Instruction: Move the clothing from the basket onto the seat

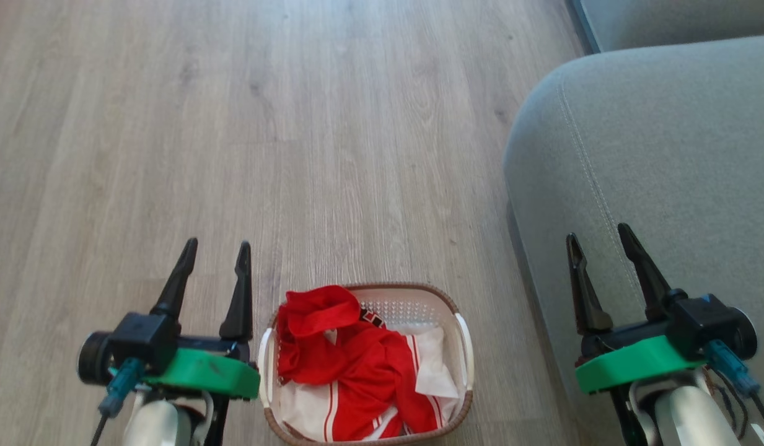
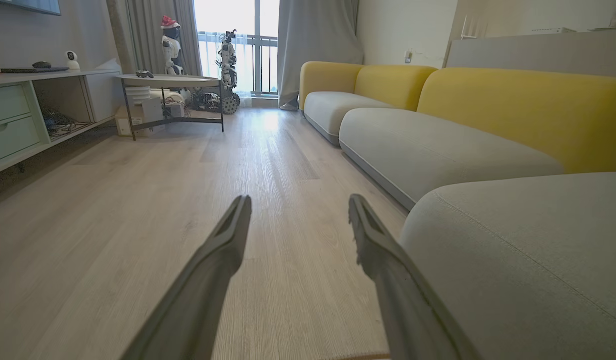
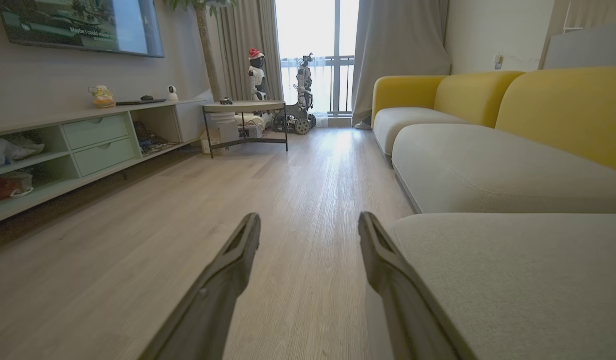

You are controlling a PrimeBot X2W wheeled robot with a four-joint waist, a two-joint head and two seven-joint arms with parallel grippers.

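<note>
The basket is sitting on the wooden floor, low in the head view. The clothing is lying heaped inside the basket. Its red folds are filling the left and middle of the basket, and one fold is rising against the far left rim. White striped fabric is showing along the near side and on the right.

The left gripper is hovering just to the left of the basket, over bare floor. Its two dark fingers are spread apart and holding nothing. The right gripper is hanging well to the right of the basket, over the edge of the seat. Its fingers are also parted and empty.

The seat is standing to the right of the basket, with a strip of floor lying between them. No clothing is lying on the seat.
</note>
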